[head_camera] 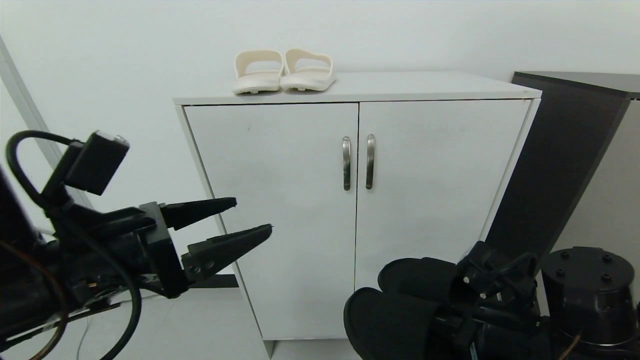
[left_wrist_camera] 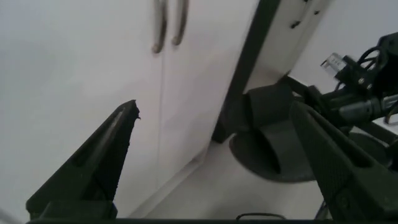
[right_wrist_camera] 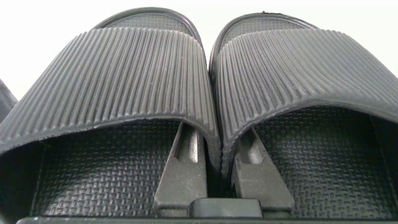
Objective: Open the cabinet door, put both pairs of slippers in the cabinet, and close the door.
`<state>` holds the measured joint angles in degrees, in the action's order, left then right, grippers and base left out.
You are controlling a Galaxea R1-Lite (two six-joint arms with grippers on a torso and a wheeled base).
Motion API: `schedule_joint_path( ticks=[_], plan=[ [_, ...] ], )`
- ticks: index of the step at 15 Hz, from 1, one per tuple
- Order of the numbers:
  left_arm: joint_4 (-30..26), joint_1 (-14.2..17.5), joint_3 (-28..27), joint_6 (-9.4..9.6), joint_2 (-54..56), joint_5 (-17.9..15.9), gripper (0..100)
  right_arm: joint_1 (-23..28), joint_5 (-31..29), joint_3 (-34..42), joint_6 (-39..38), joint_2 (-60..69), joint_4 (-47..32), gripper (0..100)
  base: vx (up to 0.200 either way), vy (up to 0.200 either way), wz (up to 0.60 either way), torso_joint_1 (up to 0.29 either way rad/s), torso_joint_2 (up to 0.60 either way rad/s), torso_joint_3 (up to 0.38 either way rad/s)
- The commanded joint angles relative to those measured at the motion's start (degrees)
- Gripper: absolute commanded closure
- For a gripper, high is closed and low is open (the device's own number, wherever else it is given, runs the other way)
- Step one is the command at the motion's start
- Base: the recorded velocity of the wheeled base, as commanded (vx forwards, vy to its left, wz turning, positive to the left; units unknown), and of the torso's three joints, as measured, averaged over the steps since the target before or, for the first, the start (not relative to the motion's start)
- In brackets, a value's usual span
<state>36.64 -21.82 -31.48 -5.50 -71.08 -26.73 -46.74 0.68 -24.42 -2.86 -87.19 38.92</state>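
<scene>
Closed cabinet (head_camera: 280, 200), right fingers (right_wrist_camera: 183, 177) pinching black slippers (right_wrist_camera: 137, 74)

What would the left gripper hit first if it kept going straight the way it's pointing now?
The left gripper would likely meet the cabinet's closed right door first, though depth is unclear.

I see a dark unit (head_camera: 550, 165) at three o'clock, its top black. At twelve, I have a plain white wall (head_camera: 125, 50).
</scene>
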Motion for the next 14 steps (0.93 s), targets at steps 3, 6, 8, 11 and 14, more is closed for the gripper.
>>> schedule_joint_path(
  ticks=[3, 6, 8, 11, 14],
  plan=[
    [1.06, -6.39, -5.09, -0.83, -7.49, -0.51, 0, -0.02, 0.11, 0.07, 0.05, -0.44, 0.01, 100, 0.0, 0.0, 0.0, 0.0, 0.0, 0.0],
    [1.41, -9.38, -11.15, -3.12, -13.73, -0.42, 0, -0.02, 0.11, 0.07, 0.05, -2.55, 0.1, 100, 0.0, 0.0, 0.0, 0.0, 0.0, 0.0],
    [1.32, -10.17, -16.6, -4.96, -18.13, -0.51, 0, 0.16, 0.2, 0.16, -0.12, -3.52, 1.15, 100, 0.0, 0.0, 0.0, 0.0, 0.0, 0.0],
    [0.97, -12.81, -24.77, -6.19, -24.98, -1.13, 0, 0.16, 0.28, 0.86, -0.21, -5.1, 3.7, 100, 0.0, 0.0, 0.0, 0.0, 0.0, 0.0],
    [-3.86, -15.18, -35.14, -9.97, -30.25, -2.27, 0, 0.16, 0.11, 1.13, -0.3, -5.71, 5.11, 100, 0.0, 0.0, 0.0, 0.0, 0.0, 0.0]
  ],
)
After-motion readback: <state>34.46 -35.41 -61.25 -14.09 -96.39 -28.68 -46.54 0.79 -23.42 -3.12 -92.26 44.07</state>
